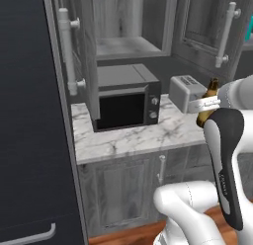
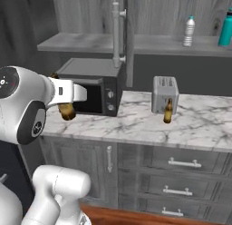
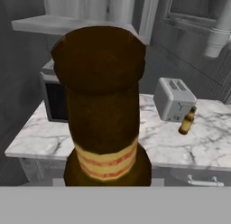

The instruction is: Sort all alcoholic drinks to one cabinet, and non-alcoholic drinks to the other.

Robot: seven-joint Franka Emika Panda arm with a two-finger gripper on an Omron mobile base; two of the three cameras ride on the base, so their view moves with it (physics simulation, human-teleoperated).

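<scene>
While the open cabinet [image 1: 129, 26] waits above the microwave [image 1: 127, 97], we see our gripper [image 2: 68, 99] clamped on one beer bottle [image 3: 104, 110] above the counter; the second bottle [image 2: 167, 111] (upright) stands just in front of the toaster [image 2: 164, 93].

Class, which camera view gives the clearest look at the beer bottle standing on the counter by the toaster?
The right base view: the standing beer bottle is whole and unblocked, upright in front of the toaster. The hand view shows it small, off to the side past the held bottle. In the left base view the arm covers that spot.
</scene>
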